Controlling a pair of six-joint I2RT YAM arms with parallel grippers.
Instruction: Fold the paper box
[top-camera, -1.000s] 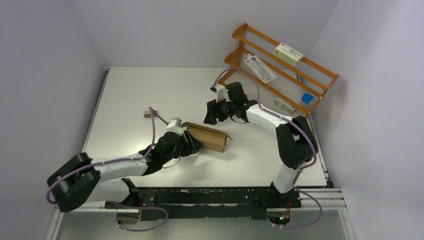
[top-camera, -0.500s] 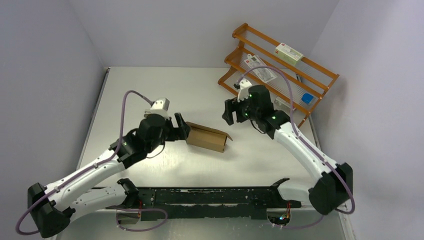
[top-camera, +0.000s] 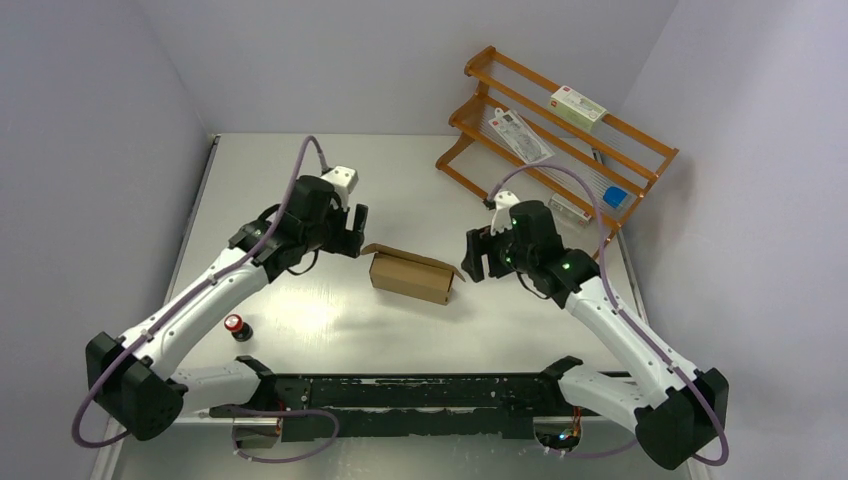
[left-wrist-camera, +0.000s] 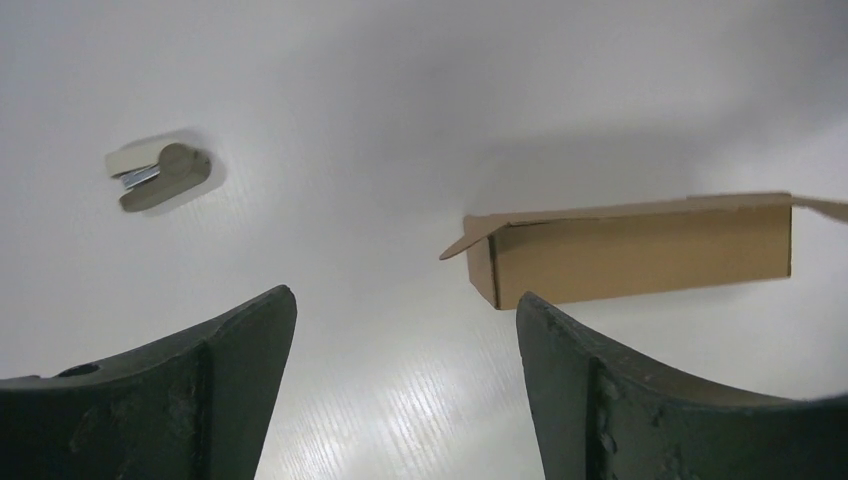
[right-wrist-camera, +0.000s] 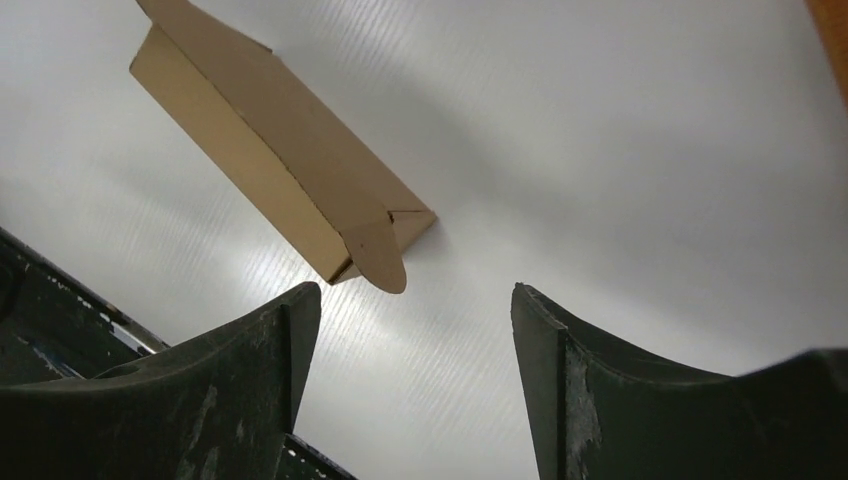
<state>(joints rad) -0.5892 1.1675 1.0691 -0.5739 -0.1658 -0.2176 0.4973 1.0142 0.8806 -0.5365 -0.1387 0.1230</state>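
The paper box (top-camera: 410, 276) is a small long brown cardboard box lying on its side in the middle of the white table, with small flaps standing open at both ends. My left gripper (top-camera: 355, 228) is open and empty, raised just beyond the box's left end. In the left wrist view the box (left-wrist-camera: 640, 250) lies ahead and right of the gripper (left-wrist-camera: 405, 310). My right gripper (top-camera: 472, 255) is open and empty, just right of the box's right end. In the right wrist view the box (right-wrist-camera: 270, 150) shows a rounded tab open, ahead and left of the gripper (right-wrist-camera: 415, 295).
An orange wire rack (top-camera: 640, 140) stands at the back right with small white packages (top-camera: 578, 105) on it. A small red and black object (top-camera: 237, 326) stands near the left front. A small beige and grey object (left-wrist-camera: 160, 175) lies on the table left of the box.
My left gripper has lifted off the box's left end and drawn back a little to the left. My right gripper has come nearer, to the box's right end. The red and black object is now uncovered.
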